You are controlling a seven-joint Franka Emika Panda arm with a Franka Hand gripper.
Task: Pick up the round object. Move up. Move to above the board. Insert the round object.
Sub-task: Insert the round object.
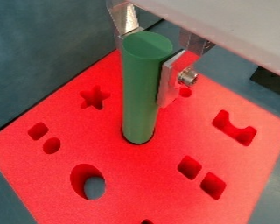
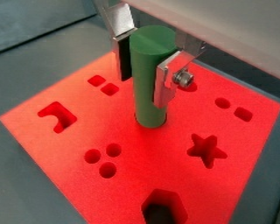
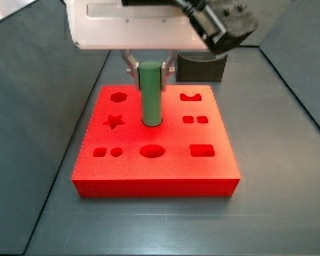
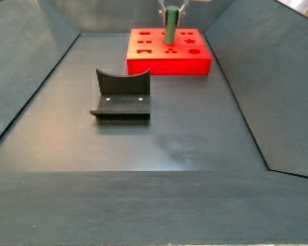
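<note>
The round object, a green cylinder peg (image 1: 143, 87), stands upright with its lower end in the middle hole of the red board (image 1: 143, 179). My gripper (image 1: 145, 83) is shut on the peg's upper part, one silver finger (image 2: 164, 86) on each side. The same shows in a wrist view: the gripper (image 2: 143, 90), peg (image 2: 150, 79) and board (image 2: 119, 188). In both side views the peg (image 3: 151, 95) (image 4: 171, 29) rises from the board (image 3: 149, 180) (image 4: 169, 65) under the gripper (image 3: 151, 72) (image 4: 172, 12).
The dark fixture (image 4: 119, 96) stands on the grey floor apart from the board; in a side view it shows behind the board (image 3: 203, 68). Sloped dark walls enclose the floor. Star, hexagon, oval and square holes surround the peg.
</note>
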